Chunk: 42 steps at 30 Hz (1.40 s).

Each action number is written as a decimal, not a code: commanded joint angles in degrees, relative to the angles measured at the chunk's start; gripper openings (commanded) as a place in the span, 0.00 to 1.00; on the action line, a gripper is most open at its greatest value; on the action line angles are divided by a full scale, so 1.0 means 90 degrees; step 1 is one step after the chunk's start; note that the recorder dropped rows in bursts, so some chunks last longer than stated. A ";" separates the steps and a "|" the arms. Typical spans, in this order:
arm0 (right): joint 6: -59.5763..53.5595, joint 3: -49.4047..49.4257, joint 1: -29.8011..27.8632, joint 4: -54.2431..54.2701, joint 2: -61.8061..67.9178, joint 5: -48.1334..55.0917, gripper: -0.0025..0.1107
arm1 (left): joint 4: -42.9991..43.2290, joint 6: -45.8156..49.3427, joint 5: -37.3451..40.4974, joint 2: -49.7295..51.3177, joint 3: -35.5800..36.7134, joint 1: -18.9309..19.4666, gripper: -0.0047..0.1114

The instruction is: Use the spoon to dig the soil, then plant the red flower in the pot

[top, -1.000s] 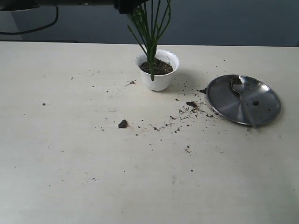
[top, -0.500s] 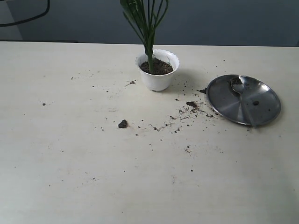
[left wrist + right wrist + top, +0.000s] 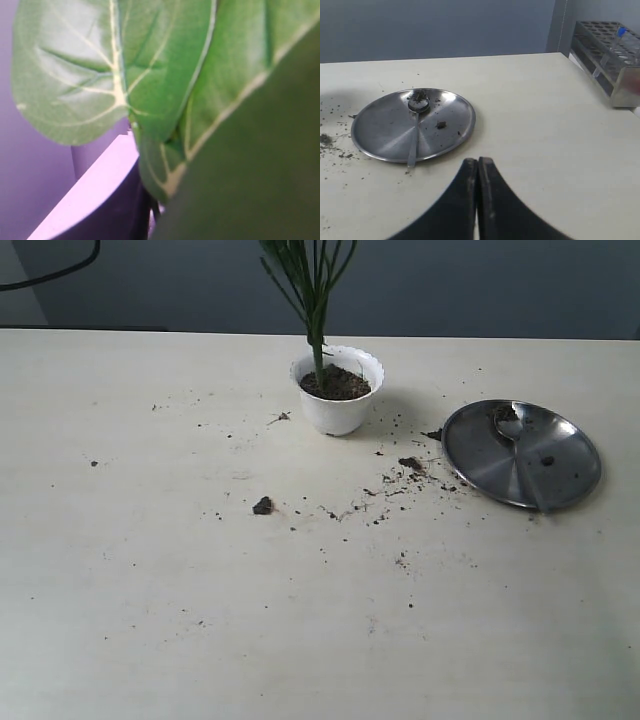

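Red flower (image 3: 317, 300): in the exterior view only its thin green stems show. They hang near upright over the pot (image 3: 340, 412), left of the pot's centre, and run out past the top edge. The stem bundle ends above the soil (image 3: 342, 386), which fills the pot close to its scalloped rim.

Left gripper: hidden. Broad green leaves (image 3: 115, 65) fill the left wrist view at close range and out of focus. Whether the fingers are clamped on the plant or released cannot be told.

Table (image 3: 150, 620), left to centre: pale surface, with one dark clump (image 3: 263, 505) lying in front of the pot and to its left, well apart from it.

Centre to right: crumbs (image 3: 410, 465) are strewn between the pot and the steel plate (image 3: 565, 460), thickest just beside the plate's left rim.

Steel plate: round and flat on the table, to the right of the pot and apart from it. The spoon (image 3: 510, 426) lies on it. Its soil-smeared bowl is toward the far rim and its handle runs to the near rim. A few soil specks lie on the plate.

Right gripper (image 3: 478, 164): fingers pressed together with nothing between them, over bare table near the plate.

Far right, right wrist view: a rack (image 3: 607, 60) of tubes at the table's edge.
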 commanded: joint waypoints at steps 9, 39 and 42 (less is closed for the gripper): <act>0.0000 0.0015 -0.0037 0.0015 -0.0024 -0.0026 0.02 | -0.0113 0.1505 0.0684 0.0684 -0.0266 0.0119 0.04; 0.0000 0.0015 -0.0037 0.0015 -0.0024 -0.0026 0.02 | -0.0113 0.1527 0.0641 0.3032 -0.3099 0.0064 0.04; 0.0000 0.0015 -0.0037 0.0015 -0.0024 -0.0026 0.02 | -0.0113 0.1527 0.0784 0.3032 -0.3099 0.0064 0.04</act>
